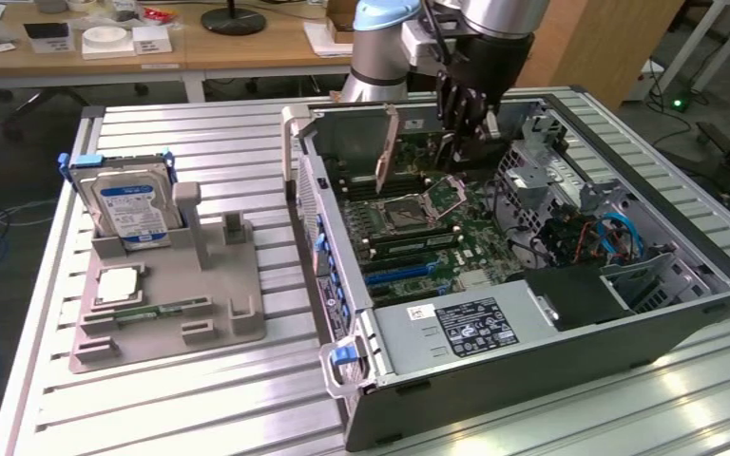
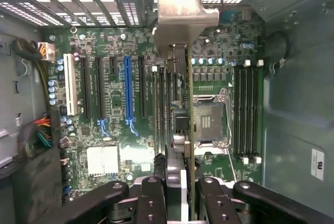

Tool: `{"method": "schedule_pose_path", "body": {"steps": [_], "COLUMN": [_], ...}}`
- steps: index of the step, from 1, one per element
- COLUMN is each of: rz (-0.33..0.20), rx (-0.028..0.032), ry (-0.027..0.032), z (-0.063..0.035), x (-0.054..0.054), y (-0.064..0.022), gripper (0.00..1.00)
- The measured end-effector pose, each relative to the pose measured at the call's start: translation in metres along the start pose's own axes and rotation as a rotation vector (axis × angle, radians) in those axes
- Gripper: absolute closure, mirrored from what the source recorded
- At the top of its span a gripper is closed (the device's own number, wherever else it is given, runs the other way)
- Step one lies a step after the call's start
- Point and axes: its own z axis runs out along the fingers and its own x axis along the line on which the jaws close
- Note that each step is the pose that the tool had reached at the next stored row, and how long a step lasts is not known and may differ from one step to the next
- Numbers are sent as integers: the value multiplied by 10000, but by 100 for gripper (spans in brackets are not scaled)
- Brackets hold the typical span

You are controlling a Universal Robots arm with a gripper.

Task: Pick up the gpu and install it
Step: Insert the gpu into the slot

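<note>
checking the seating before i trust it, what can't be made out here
- Slot under the gpu: wrist view, hidden by the card's own edge.
- Whether the gpu is seated: exterior view, the end effector stands in front.
- Power supply label text: exterior view, too small.

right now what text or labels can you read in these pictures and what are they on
No text reads clearly.
blue label on the hard drive: too small to read.
black label on the power supply: too small.
white sticker on the case wall: blurred.
</note>
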Motion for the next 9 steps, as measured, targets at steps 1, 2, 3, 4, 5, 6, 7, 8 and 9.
{"method": "schedule_pose_path", "body": {"steps": [1,2,3,4,5,6,7,8,9], "rz": [27,35,38,37,35,34,33,45,75], "rx": [1,2,3,4,3,3,4,16,31], "ry": [1,3,1,0,8,23,40,43,43], "z": [4,7,16,30,47,64,83,97,110], "x": [14,28,35,38,40,42,45,47,48], "y": [0,1,8,17,31,52,80,97,105], "gripper": [71,71,71,71,71,71,71,71,71]}}
